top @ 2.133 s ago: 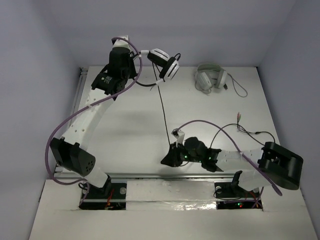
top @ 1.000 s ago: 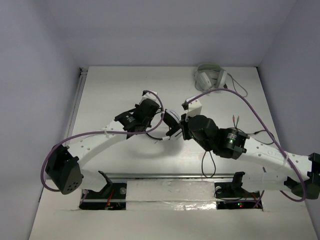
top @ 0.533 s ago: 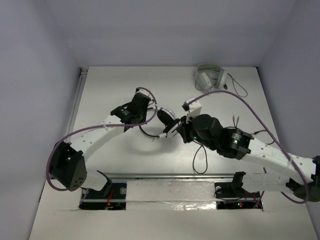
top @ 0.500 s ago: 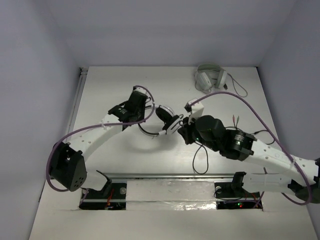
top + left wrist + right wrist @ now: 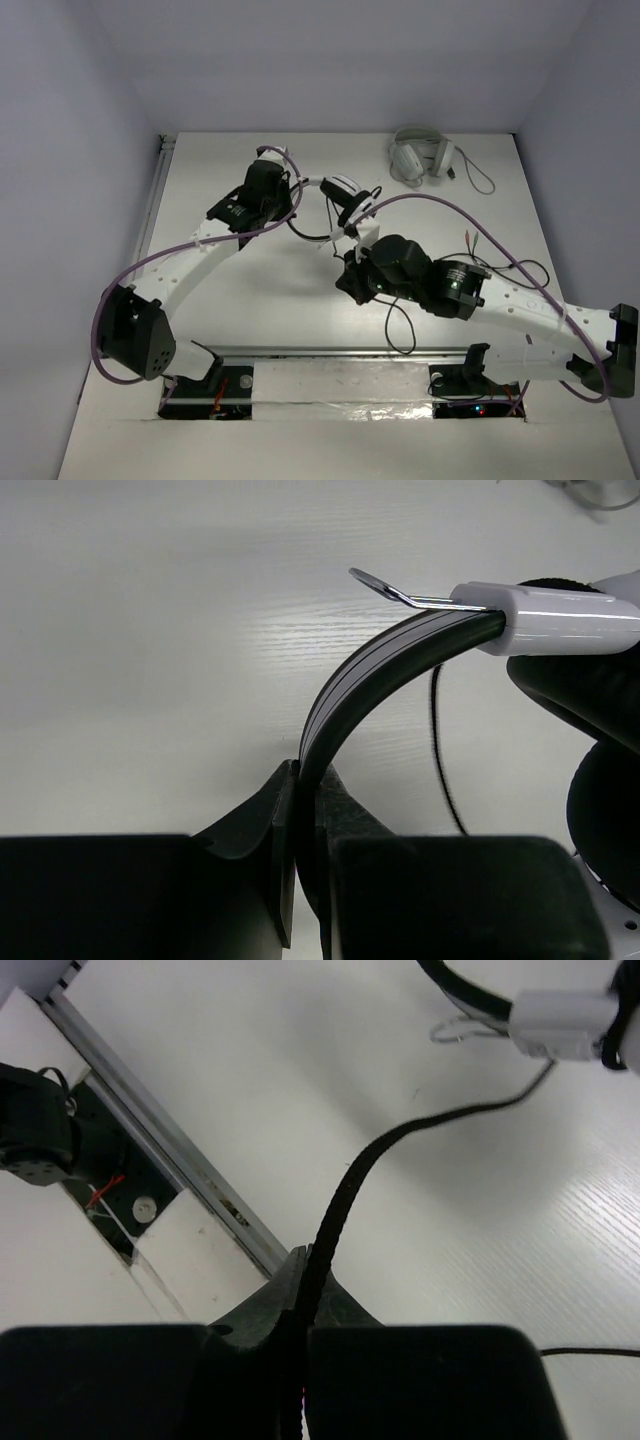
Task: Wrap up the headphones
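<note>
The headphones [image 5: 346,194] hang above the table's middle, with a thin black headband [image 5: 385,665], a white slider [image 5: 545,615] and a black ear pad [image 5: 600,810]. My left gripper [image 5: 299,190] is shut on the headband, which stands edge-on between its jaws [image 5: 305,780]. The long thin black cable [image 5: 352,1185] runs from the headphones down to my right gripper [image 5: 346,283], which is shut on it [image 5: 306,1262] well above the table. Past that grip the cable trails in a loop [image 5: 400,325] towards the right.
Pale grey headphones [image 5: 422,155] with a grey cable lie at the back right. The cable's plug end [image 5: 470,238] rests at the right. A metal rail [image 5: 330,350] runs along the table's near edge, seen again in the right wrist view [image 5: 150,1110].
The left gripper has carried the headphones down, towards the near edge. The right gripper has moved up and towards the back with the cable.
</note>
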`<action>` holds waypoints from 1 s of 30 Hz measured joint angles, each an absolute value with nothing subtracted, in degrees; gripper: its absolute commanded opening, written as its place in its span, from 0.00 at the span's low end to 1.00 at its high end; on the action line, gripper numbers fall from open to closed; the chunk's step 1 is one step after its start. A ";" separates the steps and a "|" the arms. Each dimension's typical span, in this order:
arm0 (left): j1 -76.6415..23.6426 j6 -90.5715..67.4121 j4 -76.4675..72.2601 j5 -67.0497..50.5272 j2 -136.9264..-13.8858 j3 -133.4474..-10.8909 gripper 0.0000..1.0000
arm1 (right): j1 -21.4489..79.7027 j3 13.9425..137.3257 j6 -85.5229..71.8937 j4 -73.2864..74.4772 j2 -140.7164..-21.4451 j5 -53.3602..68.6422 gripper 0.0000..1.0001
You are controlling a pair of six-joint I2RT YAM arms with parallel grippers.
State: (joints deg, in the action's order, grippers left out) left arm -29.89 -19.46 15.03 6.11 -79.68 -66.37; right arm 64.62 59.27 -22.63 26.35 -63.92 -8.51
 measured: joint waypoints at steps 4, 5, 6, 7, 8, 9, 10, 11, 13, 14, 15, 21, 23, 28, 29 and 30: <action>-32.53 -19.38 14.76 9.08 -82.04 -66.02 0.00 | 64.90 63.46 -21.85 26.61 -64.88 -9.08 0.00; -33.43 -19.38 14.79 9.78 -82.28 -65.41 0.00 | 64.90 64.62 -21.58 26.70 -64.88 -9.63 0.00; -34.06 -19.38 14.66 10.50 -82.30 -64.40 0.00 | 64.90 65.76 -21.19 26.79 -64.88 -10.33 0.00; -34.50 -19.38 14.59 11.09 -82.30 -63.66 0.00 | 64.90 66.78 -20.86 26.81 -64.88 -10.90 0.00; -35.44 -19.40 14.48 11.44 -82.28 -62.22 0.00 | 64.93 67.57 -20.51 26.85 -64.88 -11.49 0.00; -36.18 -19.42 14.37 11.86 -82.28 -60.95 0.00 | 64.93 68.31 -20.23 26.87 -64.88 -12.05 0.00; -37.01 -19.44 14.48 12.27 -82.28 -59.90 0.00 | 64.90 68.84 -19.88 26.89 -64.88 -12.53 0.00; -38.00 -19.44 14.63 12.84 -82.28 -58.92 0.00 | 64.93 69.14 -19.64 26.92 -64.88 -13.10 0.00; -39.75 -19.46 14.96 13.80 -82.28 -57.30 0.00 | 64.90 69.36 -19.09 27.00 -64.95 -14.09 0.00; -40.77 -19.49 14.98 14.15 -82.28 -56.71 0.00 | 64.93 69.36 -18.81 27.03 -65.04 -14.68 0.00; -41.85 -19.55 14.98 14.33 -82.28 -56.23 0.00 | 64.93 69.36 -18.44 27.03 -65.25 -15.51 0.00; -46.37 -19.62 14.87 13.30 -79.02 -52.69 0.00 | 64.86 69.38 -16.19 27.07 -67.00 -21.23 0.00; -46.68 -19.42 15.94 12.84 -76.86 -51.86 0.00 | 64.47 69.38 -15.46 27.05 -67.51 -22.98 0.00; -46.83 -18.26 18.57 11.60 -71.16 -51.33 0.00 | 61.65 69.12 -13.69 26.44 -67.88 -25.89 0.00; -46.81 -17.85 19.00 11.07 -70.35 -51.33 0.00 | 60.75 68.93 -13.43 26.20 -67.90 -26.15 0.00; -46.83 -17.69 19.27 10.79 -69.93 -51.33 0.00 | 59.77 68.73 -13.13 26.00 -67.96 -26.26 0.00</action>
